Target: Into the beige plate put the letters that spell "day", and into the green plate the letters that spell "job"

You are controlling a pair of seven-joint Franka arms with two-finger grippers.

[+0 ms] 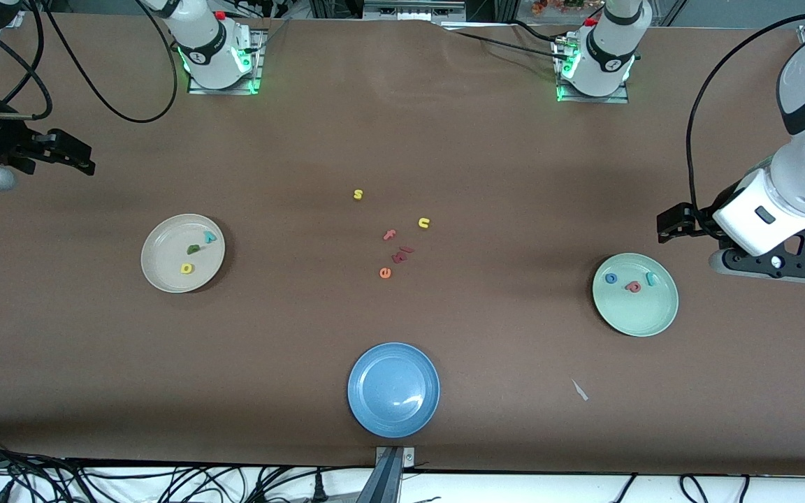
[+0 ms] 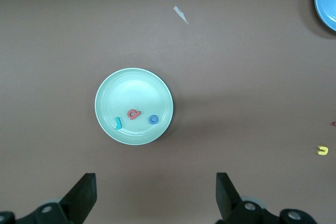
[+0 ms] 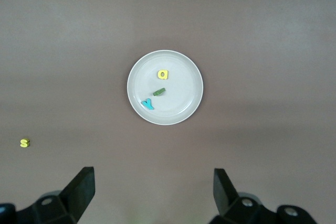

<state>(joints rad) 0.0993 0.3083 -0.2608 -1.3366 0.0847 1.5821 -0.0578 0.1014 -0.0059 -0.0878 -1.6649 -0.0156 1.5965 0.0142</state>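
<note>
The beige plate [image 1: 165, 269] lies toward the right arm's end and holds a green letter [image 1: 193, 249], a teal "y" [image 1: 210, 237] and a yellow letter [image 1: 186, 268]. In the right wrist view that plate [image 3: 181, 98] shows all three. The green plate [image 1: 643, 318] lies toward the left arm's end with a blue "o" [image 1: 611, 278], a pinkish-red letter [image 1: 633, 286] and a teal "j" [image 1: 651, 279]; the left wrist view shows this plate [image 2: 131, 85] too. My left gripper [image 1: 664, 227] [image 2: 156, 198] hangs open and empty over bare table beside the green plate. My right gripper [image 1: 77, 155] [image 3: 154, 195] is open and empty over the table's end.
A blue plate [image 1: 393, 390] sits near the front edge. Loose letters lie mid-table: a yellow "s" [image 1: 358, 194], a yellow "u" [image 1: 423, 223], an orange "e" [image 1: 385, 272] and reddish pieces [image 1: 400, 254]. A small white scrap [image 1: 579, 390] lies between the blue and green plates.
</note>
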